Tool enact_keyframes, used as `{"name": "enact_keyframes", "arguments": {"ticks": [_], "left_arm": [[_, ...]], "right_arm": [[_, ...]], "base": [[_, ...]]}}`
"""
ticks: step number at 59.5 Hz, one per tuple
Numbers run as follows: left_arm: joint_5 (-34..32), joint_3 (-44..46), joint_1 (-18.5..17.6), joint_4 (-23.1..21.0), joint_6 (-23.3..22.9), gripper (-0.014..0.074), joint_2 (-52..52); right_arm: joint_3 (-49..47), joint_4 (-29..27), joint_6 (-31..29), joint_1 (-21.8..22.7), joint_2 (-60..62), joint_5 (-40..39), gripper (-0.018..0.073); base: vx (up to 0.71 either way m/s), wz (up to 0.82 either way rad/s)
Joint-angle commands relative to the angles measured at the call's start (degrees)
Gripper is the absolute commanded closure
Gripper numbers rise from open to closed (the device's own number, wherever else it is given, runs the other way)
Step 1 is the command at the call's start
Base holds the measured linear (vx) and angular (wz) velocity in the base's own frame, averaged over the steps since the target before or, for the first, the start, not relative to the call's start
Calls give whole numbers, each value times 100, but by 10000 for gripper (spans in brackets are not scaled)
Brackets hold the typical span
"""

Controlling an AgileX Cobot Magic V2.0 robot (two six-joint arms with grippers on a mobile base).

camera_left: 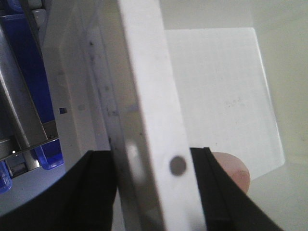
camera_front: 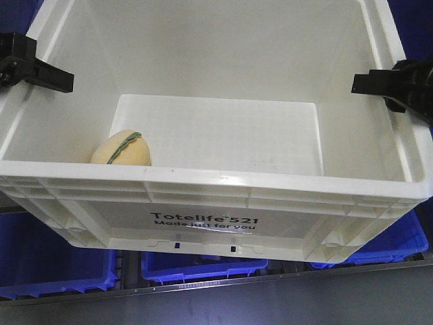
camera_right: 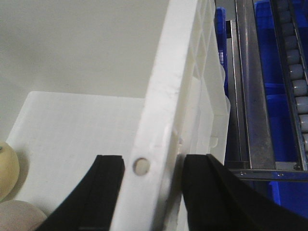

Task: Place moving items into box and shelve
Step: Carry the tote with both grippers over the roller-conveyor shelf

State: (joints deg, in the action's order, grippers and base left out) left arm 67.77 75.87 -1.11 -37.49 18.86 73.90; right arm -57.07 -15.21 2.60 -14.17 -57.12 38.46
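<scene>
The left tool [camera_front: 64,80] is clamped over the left rim of the box [camera_front: 203,196], a finger each side, the yellow toy [camera_front: 122,150] lies in the front-left corner inside with the other toy [camera_right: 19,214] just beside it, and the right tool [camera_front: 362,82] pinches the right rim likewise. Shelving it well will likely need both arms moving level and together, so neither rim slips and the toys do not roll. Below sit blue bins [camera_front: 47,271] on a metal rack [camera_right: 250,96], with rollers [camera_right: 294,86] at the right

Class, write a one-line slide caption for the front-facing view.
Left gripper and right gripper clamp the white crate by its walls; a yellow toy lies inside.
</scene>
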Motion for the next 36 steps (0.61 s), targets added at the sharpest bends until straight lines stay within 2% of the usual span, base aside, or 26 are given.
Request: {"name": "enact_keyframes", "arguments": {"ticks": [1,36], "left_arm": [[-225,251,-64,-1079,134,600,-233],[-225,251,-64,-1079,134,600,-233]], "right_arm": [[-254,-491,-22,-52,154,-882,565],[-254,-491,-22,-52,154,-882,565]], "base": [[9,-1],[9,-2]]}}
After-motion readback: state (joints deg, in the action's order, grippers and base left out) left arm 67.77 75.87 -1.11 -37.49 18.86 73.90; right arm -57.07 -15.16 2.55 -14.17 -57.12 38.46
